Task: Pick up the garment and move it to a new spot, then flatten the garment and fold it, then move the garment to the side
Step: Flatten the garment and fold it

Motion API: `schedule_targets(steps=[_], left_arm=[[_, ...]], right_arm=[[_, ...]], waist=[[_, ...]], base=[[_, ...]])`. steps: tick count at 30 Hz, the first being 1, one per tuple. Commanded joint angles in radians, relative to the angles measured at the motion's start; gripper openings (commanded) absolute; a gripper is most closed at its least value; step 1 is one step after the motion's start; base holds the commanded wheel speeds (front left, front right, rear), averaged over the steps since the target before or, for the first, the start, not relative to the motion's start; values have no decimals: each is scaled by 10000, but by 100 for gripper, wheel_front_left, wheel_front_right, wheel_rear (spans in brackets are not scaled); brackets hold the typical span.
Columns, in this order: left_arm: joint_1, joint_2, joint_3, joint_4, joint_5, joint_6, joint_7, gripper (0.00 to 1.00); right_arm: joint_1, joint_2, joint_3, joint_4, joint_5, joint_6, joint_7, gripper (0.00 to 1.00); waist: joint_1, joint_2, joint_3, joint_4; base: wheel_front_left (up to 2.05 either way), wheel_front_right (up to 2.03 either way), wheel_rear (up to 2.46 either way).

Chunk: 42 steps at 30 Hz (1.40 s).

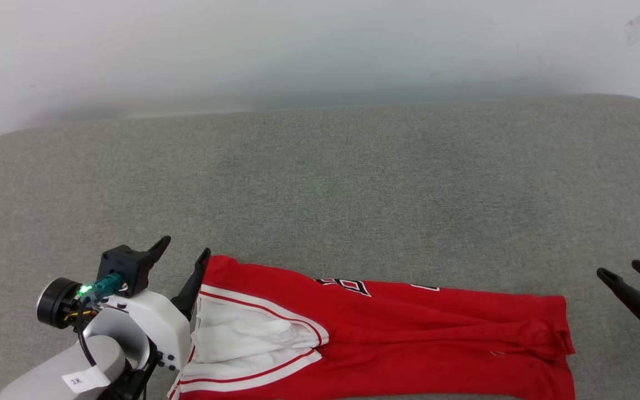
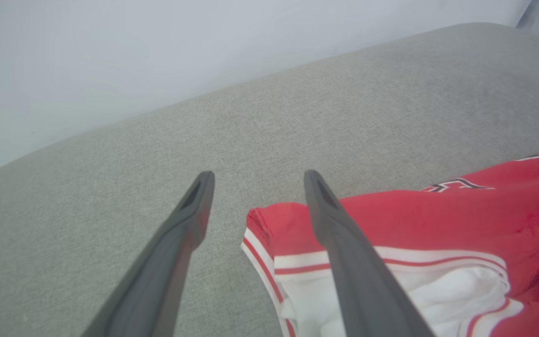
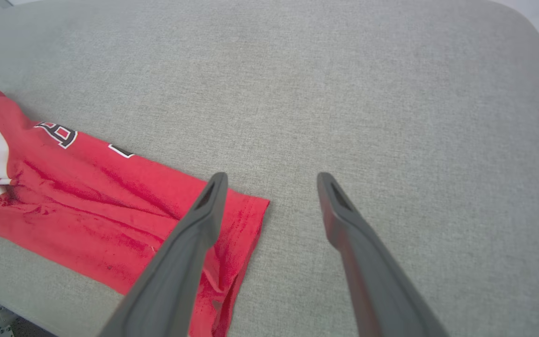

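The garment point(image 1: 409, 322) lies folded in a long strip along the bottom edge of the head view, on the grey upholstered surface point(image 1: 320, 183). The left gripper point(image 1: 185, 246), lower left, has its jaws spread and empty beside the sleeve end. The right gripper point(image 1: 619, 268), lower right, is also spread and stands apart from the hem. Bare upholstery runs up to the pale wall point(image 1: 298, 50).
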Motion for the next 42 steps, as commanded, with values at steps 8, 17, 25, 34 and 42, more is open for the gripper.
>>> schedule_targets(steps=[8, 17, 25, 34, 42], left_arm=[[1085, -756, 2266, -561, 1696, 1058, -351, 100], [2604, -2032, 4737, -1036, 3902, 995, -350, 100], [3625, -3629, 6865, -1088, 5933, 246, -352, 100], [4591, -5253, 8731, -1466, 7883, -551, -351, 100], [5211, -6070, 9619, -1534, 8694, -1146, -351, 100]], right_arm=[[1155, 803, -1526, 915, 1089, -5, 618, 100], [1630, 1878, -1510, 1708, 1887, -5, 1679, 100], [1626, 3156, -700, 2128, 2455, -5, 2473, 100], [1116, 3741, 20, 2550, 2312, -10, 2486, 3], [683, 3263, -48, 2401, 2170, -12, 2020, 0]], waist=[[1, -1, 378, 235], [1, -1, 600, 580], [1, -1, 753, 786], [1, -1, 812, 908], [1, -1, 608, 895]], base=[[0, 0, 0], [0, 0, 0], [0, 0, 0], [0, 0, 0], [0, 0, 0]])
